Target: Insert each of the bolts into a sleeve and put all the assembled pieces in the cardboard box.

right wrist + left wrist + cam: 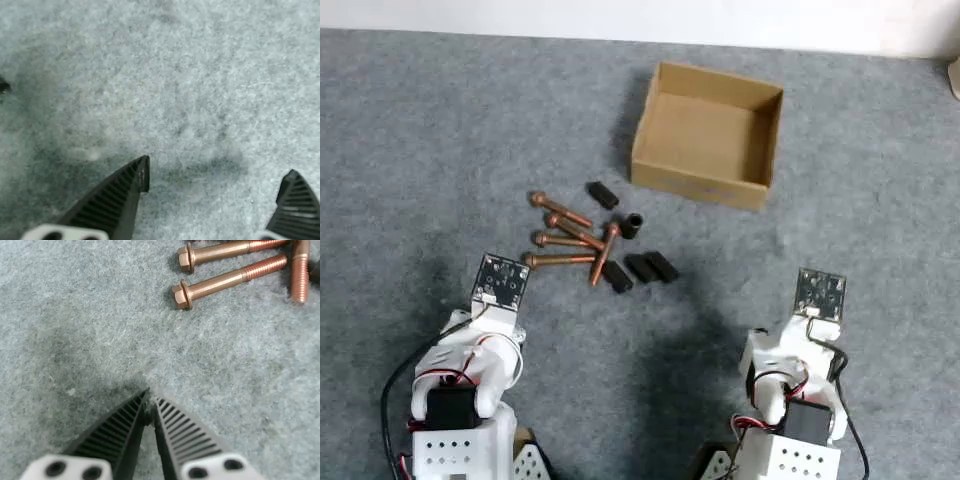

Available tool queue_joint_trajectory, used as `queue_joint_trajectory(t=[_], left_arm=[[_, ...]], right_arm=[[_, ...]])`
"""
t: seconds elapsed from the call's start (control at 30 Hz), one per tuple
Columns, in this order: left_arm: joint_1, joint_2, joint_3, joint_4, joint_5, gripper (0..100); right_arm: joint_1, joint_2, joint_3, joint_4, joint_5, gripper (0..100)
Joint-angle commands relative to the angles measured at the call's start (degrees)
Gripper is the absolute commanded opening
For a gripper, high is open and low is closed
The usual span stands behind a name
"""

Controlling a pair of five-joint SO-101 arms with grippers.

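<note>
Several copper bolts [563, 260] lie in a loose cluster at the table's middle, with several short black sleeves [640, 267] scattered around them. Beyond them stands the open cardboard box [696, 184], nothing inside it. My left gripper [150, 393] is shut with nothing in it, low over the grey mat a little short of two bolt heads [182, 294]. My right gripper [218, 171] stands open over bare mat, off to the right of the parts. The left arm [470, 370] and right arm [795, 385] sit at the near edge.
Grey felt mat [420, 150] covers the whole table. One sleeve [632, 225] stands on end near the box. A dark bit [3, 86] shows at the edge of the right wrist view. Open mat lies to the left and right of the parts.
</note>
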Motion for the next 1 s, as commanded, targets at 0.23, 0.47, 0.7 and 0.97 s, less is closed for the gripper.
queue_joint_trajectory(t=[0.23,0.47,0.7,0.97], left_arm=[[6.29,-0.48,1.19,0.44,-0.09,1],[-4.09,-0.66,-7.34,2.99,-5.54,1],[-0.22,-0.4,-19.91,3.34,-6.59,1],[0.92,4.97,-22.81,-0.7,-2.46,1]], right_arm=[[-9.01,-0.4,8.66,-1.27,0.7,37.2],[-6.02,-0.4,1.8,-4.53,0.7,37.2],[-0.04,-0.4,-2.15,-4.79,0.79,37.2],[2.24,0.13,-11.74,-3.03,6.59,37.2]])
